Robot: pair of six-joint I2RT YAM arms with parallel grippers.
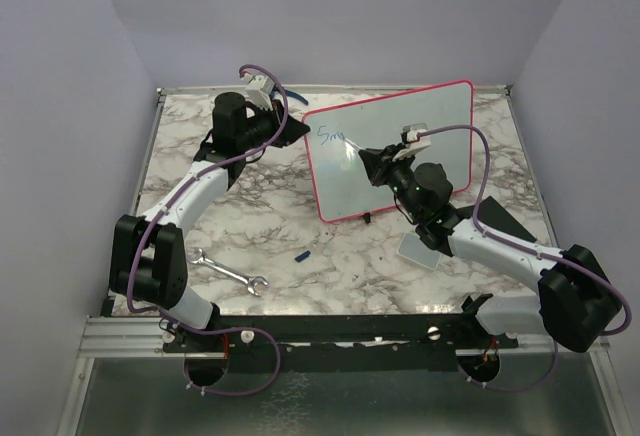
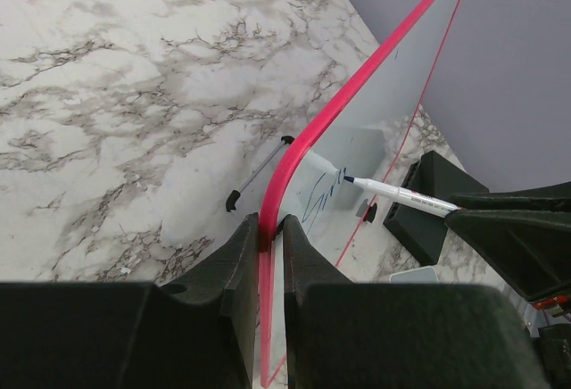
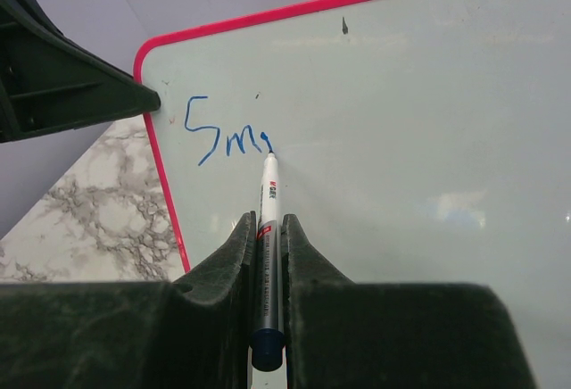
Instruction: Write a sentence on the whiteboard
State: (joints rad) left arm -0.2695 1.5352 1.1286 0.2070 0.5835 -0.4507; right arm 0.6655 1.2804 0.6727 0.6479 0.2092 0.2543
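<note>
The whiteboard (image 1: 440, 121) stands upright on the marble table, with a red-pink frame. My left gripper (image 1: 298, 128) is shut on its left edge; the left wrist view shows the two fingers (image 2: 270, 224) pinching the frame of the whiteboard (image 2: 384, 95). My right gripper (image 3: 266, 221) is shut on a white marker (image 3: 268, 193), whose blue tip touches the whiteboard (image 3: 401, 121). The sentence (image 3: 223, 135) reads only "Sm" and the start of a third letter in blue, and the tip rests on that new stroke after the "m". The same letters (image 2: 321, 197) and marker (image 2: 401, 194) show in the left wrist view.
A metal wrench (image 1: 230, 271) and a small blue cap (image 1: 303, 254) lie on the table in front of the board. A grey pad (image 1: 420, 249) and a black block (image 1: 505, 218) sit under my right arm. Purple walls close in the table.
</note>
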